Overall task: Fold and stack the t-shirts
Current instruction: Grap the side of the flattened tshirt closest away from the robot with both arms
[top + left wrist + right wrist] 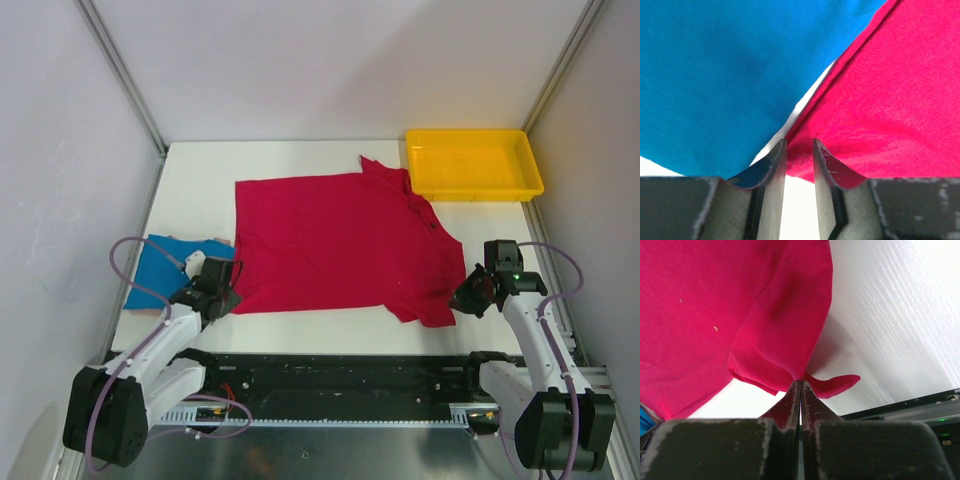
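Reaching low from the near left, my left fingers [774, 170] stand a little apart, tips at the near-left corner of the red shirt [340, 245]. Bare surface [200, 190] shows through the gap, and they clamp nothing that I can see. At least three shirts lie here, one mostly hidden under the blue one. One blue shirt [165, 265] sits at the left edge, partly covered by my left arm, its corner close to the red hem. One red shirt lies spread mid-surface, collar toward the far right. One yellow tray [475, 195] stands in the far right corner, just beyond the collar. My right fingers [815, 410] are pressed together on the near sleeve [785, 330] hem, which puckers up off the surface.
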{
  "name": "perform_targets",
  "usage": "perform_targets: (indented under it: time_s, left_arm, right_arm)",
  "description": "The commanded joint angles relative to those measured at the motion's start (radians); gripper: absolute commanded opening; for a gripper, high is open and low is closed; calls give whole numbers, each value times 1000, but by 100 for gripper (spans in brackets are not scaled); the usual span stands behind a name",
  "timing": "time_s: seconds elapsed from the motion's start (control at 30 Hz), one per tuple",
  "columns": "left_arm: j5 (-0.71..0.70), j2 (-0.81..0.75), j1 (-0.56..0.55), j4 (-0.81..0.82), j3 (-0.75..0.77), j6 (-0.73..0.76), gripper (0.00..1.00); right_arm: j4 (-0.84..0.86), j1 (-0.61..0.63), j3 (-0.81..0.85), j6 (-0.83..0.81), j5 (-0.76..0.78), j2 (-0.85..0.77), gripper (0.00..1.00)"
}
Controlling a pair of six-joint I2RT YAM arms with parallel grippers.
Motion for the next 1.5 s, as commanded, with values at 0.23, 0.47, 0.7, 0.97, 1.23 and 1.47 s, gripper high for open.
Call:
perform_targets:
  time_s: [0.23, 0.47, 0.7, 0.97, 1.23, 1.47]
  left_arm:
    - [27, -84, -5, 4, 11, -17, 4]
    - [31, -135, -5, -8, 5, -24, 1]
    - [-30, -54, -4, -24, 2, -18, 33]
    - [-45, -19, -5, -25, -3, -31, 35]
    - [-54, -30, -3, -28, -8, -49, 37]
    - [-49, 11, -4, -26, 10, -40, 44]
  right_arm:
    - [18, 13, 42, 11, 10, 3, 0]
    - [16, 15, 41, 10, 15, 3, 0]
    - [18, 16, 40, 10, 11, 3, 0]
    - [20, 17, 39, 8, 9, 5, 0]
    - [24, 18, 38, 10, 5, 6, 0]
    - [31, 21, 27, 12, 2, 6, 0]
